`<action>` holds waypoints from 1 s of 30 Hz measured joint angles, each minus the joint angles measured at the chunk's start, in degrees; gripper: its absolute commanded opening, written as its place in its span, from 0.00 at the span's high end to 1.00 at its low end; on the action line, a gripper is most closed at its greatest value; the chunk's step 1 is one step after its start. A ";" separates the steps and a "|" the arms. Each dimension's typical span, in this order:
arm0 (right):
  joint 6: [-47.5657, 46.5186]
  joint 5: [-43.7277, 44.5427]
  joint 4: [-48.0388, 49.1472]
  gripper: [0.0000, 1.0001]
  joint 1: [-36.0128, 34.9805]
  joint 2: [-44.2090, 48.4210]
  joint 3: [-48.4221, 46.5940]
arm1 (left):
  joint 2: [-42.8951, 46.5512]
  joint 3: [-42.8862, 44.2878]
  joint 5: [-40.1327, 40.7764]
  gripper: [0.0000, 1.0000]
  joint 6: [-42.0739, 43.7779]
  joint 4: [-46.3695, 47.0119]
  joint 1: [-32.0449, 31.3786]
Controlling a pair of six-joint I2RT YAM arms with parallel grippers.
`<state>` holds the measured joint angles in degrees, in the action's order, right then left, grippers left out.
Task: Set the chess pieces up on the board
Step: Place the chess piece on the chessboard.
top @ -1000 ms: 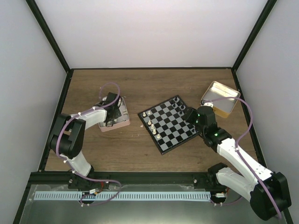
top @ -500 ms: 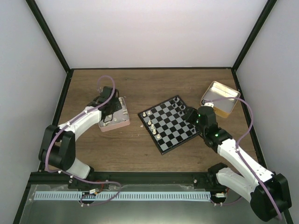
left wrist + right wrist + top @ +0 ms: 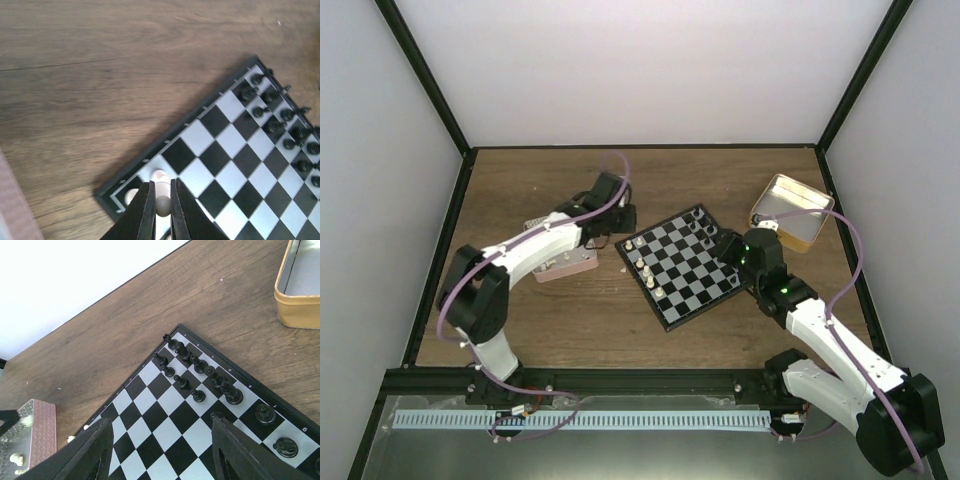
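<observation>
Item: left claw (image 3: 161,201), clamped on one cream-white chessman (image 3: 162,205). A second ago it sat over the pink tin (image 3: 565,263) at the 9 o'clock side of the board (image 3: 696,277). It now hangs above the board's 9 o'clock corner, so the pick from the tin is judged done and the placing step is under way. Item: board, set askew at the middle of the worktop (image 3: 620,180). Black chessmen (image 3: 200,365) stand in two ranks along its 1 o'clock edge, and a few white chessmen (image 3: 642,266) stand along its 8 o'clock edge. Much of the white side is not yet filled. Item: right claw (image 3: 160,455), fingers apart and empty, unmoved over the board's 3 o'clock corner and well apart from the left claw. Item: yellow tin (image 3: 300,290), at 2 o'clock beyond the board. Clearances: the carried chessman hangs just inside the thin black rim, with two standing white chessmen (image 3: 160,175) close beside the fingertips — a descent here leaves little margin against knocking them. The board's middle squares lie bare, and bare worktop runs from 10 to 12 o'clock — the easier side for retreat.
</observation>
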<state>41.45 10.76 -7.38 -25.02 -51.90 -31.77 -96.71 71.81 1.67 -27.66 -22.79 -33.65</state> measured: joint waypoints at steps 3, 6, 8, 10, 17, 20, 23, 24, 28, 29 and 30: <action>0.00 0.00 -0.02 0.44 0.00 0.00 0.00 | -4.33 4.85 1.09 0.90 2.43 -2.08 -4.09; 0.00 0.00 -0.02 0.45 0.00 0.00 0.02 | -8.46 8.59 1.77 0.90 4.31 -4.42 -7.43; -0.02 0.00 -0.02 0.45 0.00 0.00 0.02 | -10.62 10.16 2.19 0.90 5.16 -6.05 -8.57; -0.02 0.00 -0.02 0.45 0.00 0.00 0.04 | -12.31 11.13 2.69 0.90 5.73 -7.39 -9.18; -0.02 -0.02 0.04 0.45 0.00 0.00 0.11 | -15.87 11.43 4.00 0.90 7.17 -9.79 -9.64; -0.02 -0.02 0.04 0.45 0.00 0.00 0.13 | -17.33 11.45 4.28 0.90 7.41 -10.10 -9.64; -0.02 -0.02 0.04 0.45 0.00 0.00 0.13 | -18.23 11.56 4.24 0.90 7.63 -10.34 -9.64; -0.02 -0.02 0.04 0.44 0.00 0.00 0.13 | -18.40 11.63 4.24 0.90 7.76 -10.34 -9.64; -0.02 -0.02 0.02 0.44 0.00 0.00 0.13 | -19.21 12.33 4.26 0.88 8.07 -10.29 -9.64; -0.02 -0.02 0.02 0.44 0.00 0.00 0.13 | -19.39 12.46 4.24 0.87 8.15 -10.29 -9.64; -0.02 -0.02 0.02 0.44 0.00 0.00 0.13 | -19.45 12.48 4.26 0.84 8.22 -10.32 -9.64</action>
<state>41.43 10.74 -7.35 -25.02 -51.90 -31.64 -116.16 84.29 5.93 -19.44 -33.10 -43.29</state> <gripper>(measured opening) 0.556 0.115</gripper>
